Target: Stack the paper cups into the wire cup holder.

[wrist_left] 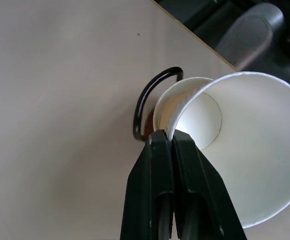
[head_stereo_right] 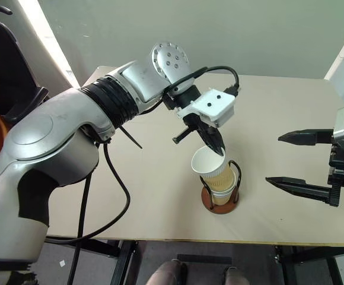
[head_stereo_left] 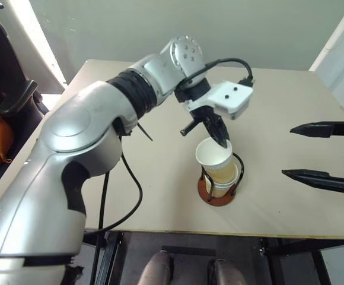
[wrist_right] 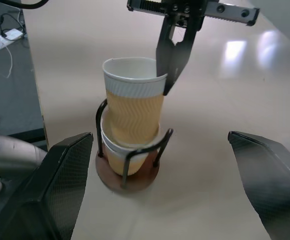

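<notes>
Pale tabletop (head_stereo_left: 160, 196); the wire cup holder (wrist_right: 127, 172) already cradles one of the paper cups (wrist_right: 116, 155); the left pincer (head_stereo_left: 222, 140) pinches a tilted second cup (wrist_right: 134, 102) by its rim, half-nested above the holder; the right pincer (head_stereo_right: 293, 159) gapes empty beside the holder; seating remains.

Wire cup holder (head_stereo_left: 220, 189) near the tabletop's (head_stereo_left: 101, 196) front edge, paper cups (head_stereo_left: 216, 160) nested in it, left claw (head_stereo_left: 222, 140) on top cup's rim, right claw (head_stereo_left: 314, 151) well apart toward the right edge.
</notes>
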You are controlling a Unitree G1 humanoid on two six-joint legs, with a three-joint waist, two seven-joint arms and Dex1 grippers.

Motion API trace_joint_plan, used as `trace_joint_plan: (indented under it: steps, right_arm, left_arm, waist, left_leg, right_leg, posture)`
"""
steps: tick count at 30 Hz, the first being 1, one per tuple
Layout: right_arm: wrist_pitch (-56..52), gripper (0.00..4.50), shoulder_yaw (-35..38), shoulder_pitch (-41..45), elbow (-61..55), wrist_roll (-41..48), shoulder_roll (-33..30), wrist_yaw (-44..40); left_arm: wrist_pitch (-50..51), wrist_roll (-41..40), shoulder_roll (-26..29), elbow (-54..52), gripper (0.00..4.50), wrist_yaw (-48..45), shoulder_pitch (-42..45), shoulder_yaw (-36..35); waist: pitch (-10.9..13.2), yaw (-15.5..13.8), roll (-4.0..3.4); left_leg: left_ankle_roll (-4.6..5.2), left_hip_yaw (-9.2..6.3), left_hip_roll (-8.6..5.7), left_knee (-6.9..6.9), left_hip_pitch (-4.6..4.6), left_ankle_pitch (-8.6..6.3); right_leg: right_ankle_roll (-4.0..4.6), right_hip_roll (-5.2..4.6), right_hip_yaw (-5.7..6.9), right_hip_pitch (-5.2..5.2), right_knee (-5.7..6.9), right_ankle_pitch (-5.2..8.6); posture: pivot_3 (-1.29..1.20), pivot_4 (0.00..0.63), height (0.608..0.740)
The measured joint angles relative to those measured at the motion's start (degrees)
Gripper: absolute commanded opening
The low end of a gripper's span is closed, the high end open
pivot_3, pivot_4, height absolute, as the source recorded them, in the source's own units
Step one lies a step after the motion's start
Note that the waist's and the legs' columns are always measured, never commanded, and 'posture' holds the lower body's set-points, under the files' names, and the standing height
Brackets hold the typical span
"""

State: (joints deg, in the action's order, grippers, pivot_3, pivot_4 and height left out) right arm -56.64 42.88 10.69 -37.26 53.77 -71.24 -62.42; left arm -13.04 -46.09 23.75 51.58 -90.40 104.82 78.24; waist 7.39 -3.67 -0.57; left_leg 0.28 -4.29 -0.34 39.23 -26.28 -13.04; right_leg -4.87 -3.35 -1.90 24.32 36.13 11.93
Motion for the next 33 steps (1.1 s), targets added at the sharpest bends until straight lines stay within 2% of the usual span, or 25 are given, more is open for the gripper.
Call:
trace_joint_plan:
  steps: [7, 8, 10, 13, 20, 25, 28, 33]
  right_arm:
    - [0.03, 4.5, 0.86, -0.64, -0.45, 0.04, -0.07, 0.59]
    - [0.03, 4.5, 0.86, -0.89, -0.49, 0.04, -0.1, 0.59]
    - [0.04, 4.5, 0.86, -0.99, -0.57, 0.04, -0.16, 0.59]
    - [0.24, 4.5, 0.86, -0.98, -0.58, 0.03, -0.35, 0.65]
    - [3.03, 4.5, -3.12, -0.23, 0.24, -0.14, -1.01, 0.93]
    - [7.04, 4.5, -9.25, 2.76, 3.69, -1.92, -1.44, 0.52]
    - [9.81, 4.5, -14.8, 3.86, 6.34, -4.35, -1.48, -0.58]
    - [13.05, 4.5, -23.81, 7.59, 12.66, -7.7, 0.2, -1.33]
  left_arm:
    - [-2.25, 1.19, -2.8, 1.46, 0.06, 0.0, -0.03, 1.04]
    - [-2.43, 1.55, -3.29, 1.81, 0.23, 0.0, -0.04, 1.03]
    - [-2.88, 2.43, -3.92, 2.59, 0.64, 0.0, -0.07, 1.01]
    - [-3.24, 3.29, -4.36, 3.34, 1.62, 0.0, -0.19, 0.92]
    - [-3.7, 6.44, -5.4, 6.44, 4.19, -0.02, -1.54, -3.42]
    - [-3.71, 10.6, -6.35, 10.71, 4.19, -0.04, -3.03, -12.33]
    - [-1.44, 11.52, -1.84, 9.63, 4.19, -0.05, -5.34, -17.91]
    - [8.96, 8.03, 19.13, -6.92, 4.19, -0.14, -20.99, -25.67]
  waist:
    - [0.0, -0.02, -0.01]
    - [0.0, -0.02, -0.01]
    - [-0.01, -0.02, -0.01]
    - [-0.01, -0.02, -0.02]
    - [-0.02, -0.02, -0.03]
    - [-0.03, 0.02, -0.04]
    - [-0.1, 0.18, -0.17]
    - [-0.21, 1.96, -0.39]
  left_leg:
    - [0.08, 0.02, 0.0, 0.08, 0.07, -0.04]
    - [0.09, 0.03, 0.0, 0.09, 0.09, -0.05]
    - [0.09, 0.05, 0.0, 0.08, 0.12, -0.05]
    - [0.09, 0.06, 0.01, 0.08, 0.13, -0.05]
    - [0.1, 0.08, 0.0, 0.18, 0.14, -0.05]
    - [0.15, 0.11, 0.0, 0.34, 0.14, -0.08]
    - [0.16, 0.15, 0.01, 0.33, 0.23, -0.08]
    - [0.15, 0.33, 0.04, 0.36, 0.31, -0.07]
  right_leg:
    - [-0.02, 0.0, -0.01, -0.11, 0.0, -0.01]
    - [-0.02, 0.0, -0.02, -0.11, 0.0, -0.01]
    - [-0.02, 0.0, -0.03, -0.11, 0.02, -0.01]
    - [-0.02, 0.0, -0.03, -0.12, 0.04, -0.01]
    - [-0.06, 0.0, -0.04, -0.14, 0.08, -0.02]
    - [-0.12, 0.01, -0.07, -0.15, 0.16, -0.01]
    - [-0.14, 0.06, -0.1, -0.16, 0.21, 0.01]
    - [-0.26, 0.32, -0.19, 0.06, 0.6, 0.16]
  posture:
    - [0.0, 0.15, 0.74]
    - [0.0, 0.15, 0.74]
    - [0.0, 0.15, 0.74]
    - [0.0, 0.15, 0.74]
    - [0.0, 0.15, 0.74]
    - [0.0, 0.15, 0.74]
    - [0.0, 0.15, 0.74]
    - [0.0, 0.15, 0.74]
